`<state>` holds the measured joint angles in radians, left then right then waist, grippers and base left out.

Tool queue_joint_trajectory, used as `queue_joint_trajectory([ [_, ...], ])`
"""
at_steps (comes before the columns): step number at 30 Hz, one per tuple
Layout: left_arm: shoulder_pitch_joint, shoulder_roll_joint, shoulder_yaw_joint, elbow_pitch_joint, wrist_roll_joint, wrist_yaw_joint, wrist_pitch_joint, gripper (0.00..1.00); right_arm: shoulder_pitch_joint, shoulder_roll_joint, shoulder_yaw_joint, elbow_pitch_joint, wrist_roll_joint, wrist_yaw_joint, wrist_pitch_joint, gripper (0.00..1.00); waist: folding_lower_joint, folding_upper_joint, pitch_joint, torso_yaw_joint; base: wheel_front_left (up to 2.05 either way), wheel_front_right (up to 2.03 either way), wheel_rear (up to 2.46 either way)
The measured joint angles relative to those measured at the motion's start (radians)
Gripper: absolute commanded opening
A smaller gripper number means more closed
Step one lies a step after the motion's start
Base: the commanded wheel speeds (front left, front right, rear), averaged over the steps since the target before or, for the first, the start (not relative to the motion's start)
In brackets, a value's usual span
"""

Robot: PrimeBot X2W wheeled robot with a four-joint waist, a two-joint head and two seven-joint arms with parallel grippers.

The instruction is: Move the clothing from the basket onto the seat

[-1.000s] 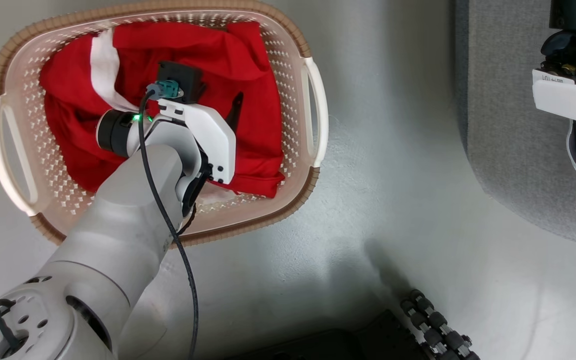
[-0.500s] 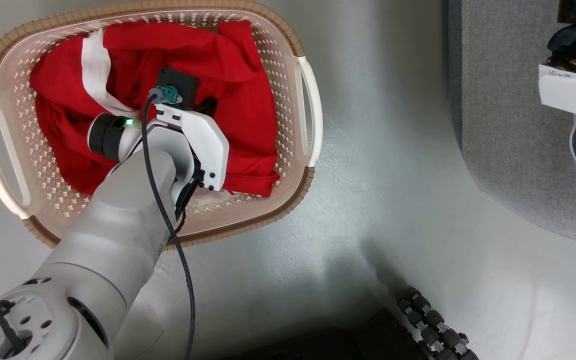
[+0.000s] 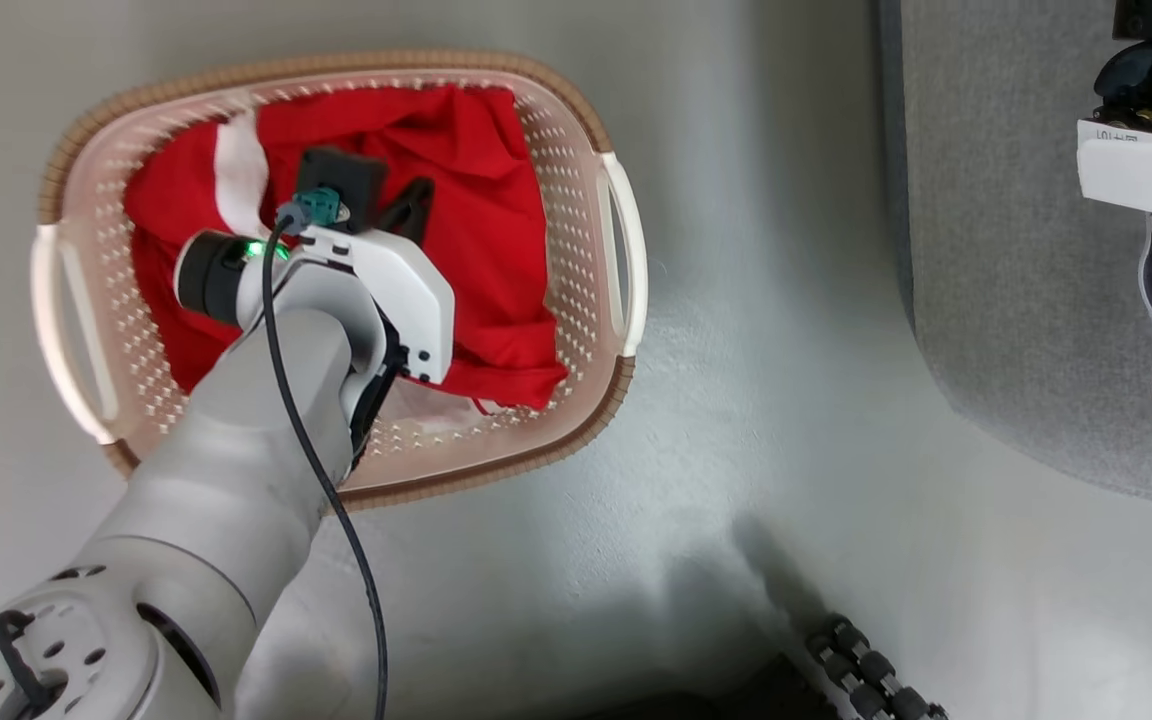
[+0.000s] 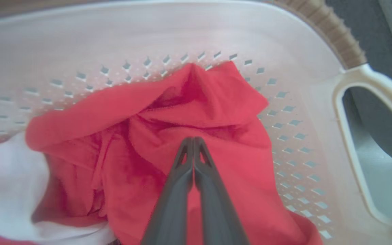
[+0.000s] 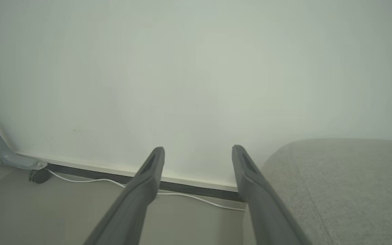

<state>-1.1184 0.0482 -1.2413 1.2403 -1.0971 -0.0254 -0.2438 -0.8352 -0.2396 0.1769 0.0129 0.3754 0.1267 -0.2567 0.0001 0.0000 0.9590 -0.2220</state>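
A pale grey smooth floor (image 3: 736,420) is seen from above in the head view. Toward its left, an oval cream perforated plastic basket (image 3: 576,200) with a brown woven-look rim and white handles is set. Inside it, the soft red clothing (image 3: 476,230) with a white stripe is heaped, reaching the far wall and the right-hand wall. The left gripper (image 4: 193,140) is lowered into the basket. Its two long dark fingers are pressed together, tips against the red cloth. Whether a fold is caught between them cannot be told. At the right edge of the floor, the large grey woven-fabric seat (image 3: 1016,300) with a rounded corner is found, well apart from the basket. Beside that seat, the right gripper (image 5: 197,149) is held in the air facing a plain pale wall (image 5: 196,68), its fingers spread wide with nothing between them.
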Motion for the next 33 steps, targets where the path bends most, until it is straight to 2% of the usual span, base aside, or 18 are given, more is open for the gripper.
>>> queue_joint_trajectory([
  [4, 0.038, 0.000, 0.023, -0.030, -0.002, 0.001, -0.005, 0.00, 0.006, -0.016, 0.000, 0.039, 0.000, 0.000, 0.000, 1.00, -0.0001, 0.0000, -0.060, 0.019, 0.00, 0.00, 0.00],
  [6, 0.063, -0.002, 0.064, -0.074, 0.027, 0.015, -0.006, 0.00, 0.036, -0.021, 0.001, 0.067, 0.000, 0.000, 0.000, 1.00, 0.0000, 0.0000, -0.112, 0.038, 0.00, 0.00, 0.00],
  [12, 0.135, 0.007, 0.220, -0.176, 0.160, 0.050, -0.007, 0.00, 0.101, -0.025, 0.011, 0.119, 0.000, 0.000, 0.000, 1.00, 0.0000, 0.0000, -0.217, 0.075, 0.00, 0.00, 0.00],
  [17, 0.237, 0.033, 0.367, -0.283, 0.302, 0.062, -0.007, 0.00, 0.144, -0.018, 0.032, 0.169, 0.000, 0.000, 0.000, 1.00, 0.0000, 0.0000, -0.304, 0.097, 0.00, 0.00, 0.00],
  [25, 0.411, 0.030, 0.580, -0.449, 0.523, 0.060, -0.007, 0.00, 0.241, -0.009, 0.068, 0.272, 0.021, 0.000, 0.000, 1.00, 0.0000, 0.0000, -0.450, 0.127, 0.00, 0.00, 0.00],
  [33, 0.555, 0.013, 0.733, -0.553, 0.658, 0.012, -0.007, 0.00, 0.317, -0.003, 0.080, 0.319, 0.025, 0.000, 0.000, 1.00, 0.0000, 0.0000, -0.583, 0.160, 0.00, 0.00, 0.00],
])
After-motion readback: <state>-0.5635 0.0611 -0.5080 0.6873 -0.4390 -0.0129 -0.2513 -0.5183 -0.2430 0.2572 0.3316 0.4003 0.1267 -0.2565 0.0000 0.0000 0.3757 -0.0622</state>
